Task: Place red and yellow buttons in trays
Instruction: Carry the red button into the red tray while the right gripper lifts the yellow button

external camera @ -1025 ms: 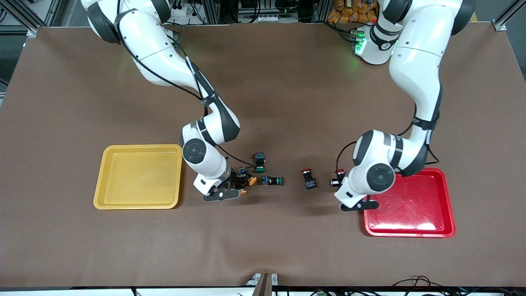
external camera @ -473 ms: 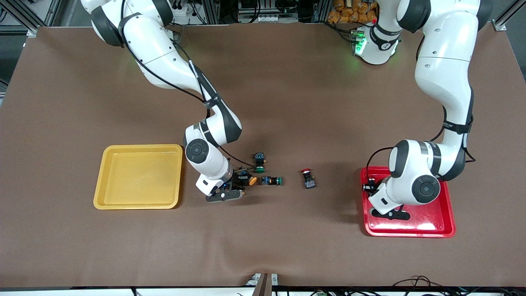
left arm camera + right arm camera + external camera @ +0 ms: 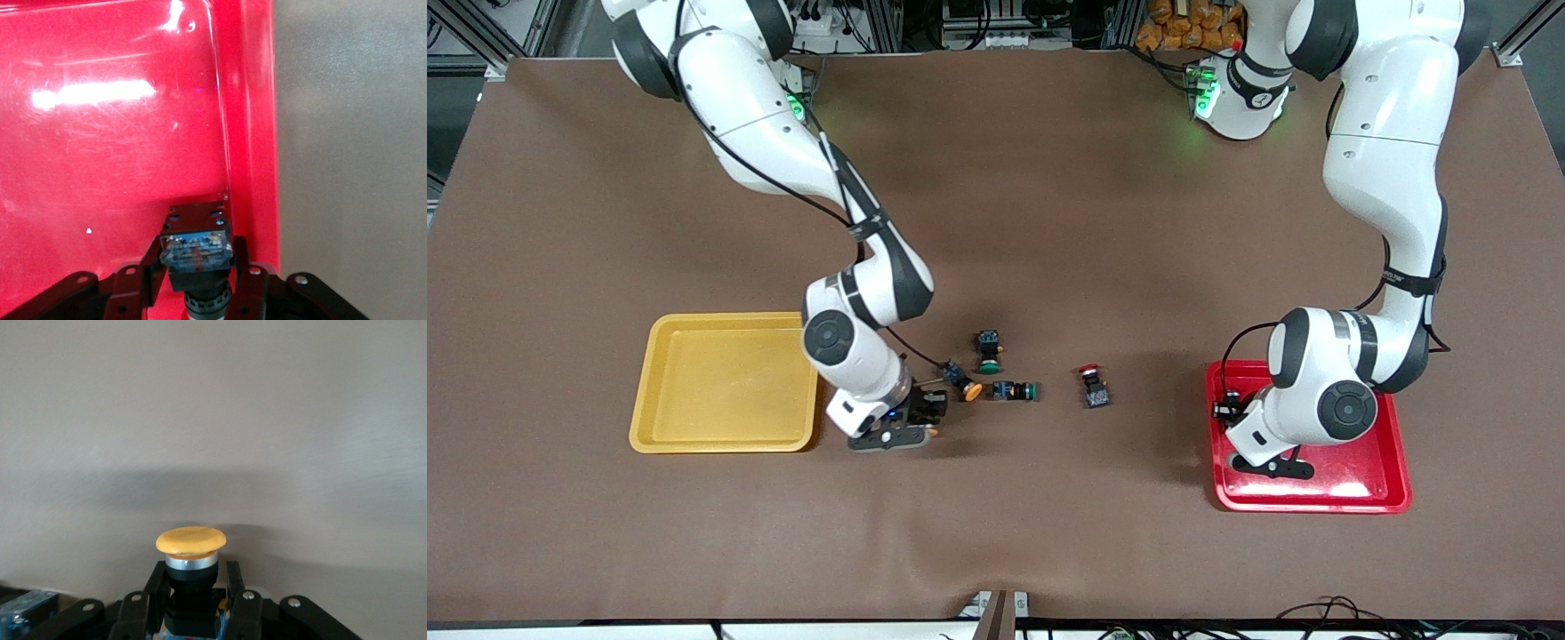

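Observation:
My right gripper [image 3: 923,420] is shut on a yellow button [image 3: 191,541], with its orange-yellow cap sticking out past the fingers [image 3: 233,581], just above the table beside the yellow tray [image 3: 640,391]. A second yellow button [image 3: 965,388] lies on the table next to it. My left gripper [image 3: 1224,413] hangs over the red tray [image 3: 1352,462], near the rim toward the right arm's end. It is shut on a button [image 3: 197,248] whose blue-grey back shows; the cap is hidden. A red button [image 3: 1092,387] lies on the table between the trays, nearer the red one.
Two green-capped switches [image 3: 989,351] [image 3: 1018,390] lie by the loose yellow button. The yellow tray holds nothing. The brown mat [image 3: 1049,222] covers the whole table, and cables and equipment stand along the edge by the arm bases.
My left arm carried its button from the table to over the red tray. My right gripper closed on a yellow button and moved it toward the yellow tray.

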Robot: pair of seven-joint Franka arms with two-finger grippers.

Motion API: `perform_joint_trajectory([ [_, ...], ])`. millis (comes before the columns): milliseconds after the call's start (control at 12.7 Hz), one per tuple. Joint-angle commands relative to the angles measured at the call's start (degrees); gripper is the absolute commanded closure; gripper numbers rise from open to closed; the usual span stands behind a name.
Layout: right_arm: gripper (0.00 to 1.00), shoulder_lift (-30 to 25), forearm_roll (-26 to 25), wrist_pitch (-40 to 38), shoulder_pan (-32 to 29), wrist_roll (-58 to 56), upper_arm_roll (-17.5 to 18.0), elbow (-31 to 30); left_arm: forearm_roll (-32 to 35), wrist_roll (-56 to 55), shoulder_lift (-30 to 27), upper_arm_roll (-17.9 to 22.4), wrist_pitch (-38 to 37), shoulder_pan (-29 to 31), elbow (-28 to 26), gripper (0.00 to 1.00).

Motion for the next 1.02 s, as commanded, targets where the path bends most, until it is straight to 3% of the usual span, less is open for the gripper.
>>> perform_joint_trajectory([
  [0, 1.00, -6.8, 0.3, -10.5, -8.1, -7.8, 1.0, -0.9, 1.0, 0.6, -0.1, 0.0, 0.7, -0.1, 0.0, 0.20],
  [236, 1.00, -10.5, -0.2, -19.9, -15.9, -11.5, 1.0, -1.1, 1.0, 0.2, -1.0, 0.0, 0.6, -0.2, 0.2, 0.21],
  [473, 1.00, -11.7, -0.3, -27.3, -24.6, -24.0, 0.8, -1.8, 0.2, -2.5, -2.6, -0.5, -1.1, -2.0, 0.3, 0.20],
  [709, 1.00, -10.8, -3.3, -27.4, -29.6, -26.2, 0.4, -5.6, 0.0, -12.0, -2.6, -1.2, -1.7, -5.7, 0.1, 0.19],
  [946, 1.00, -10.5, -4.7, -24.9, -29.7, -25.8, 0.3, -9.4, -0.1, -25.1, -2.1, -5.3, -1.7, -7.5, 0.2, 0.19],
])
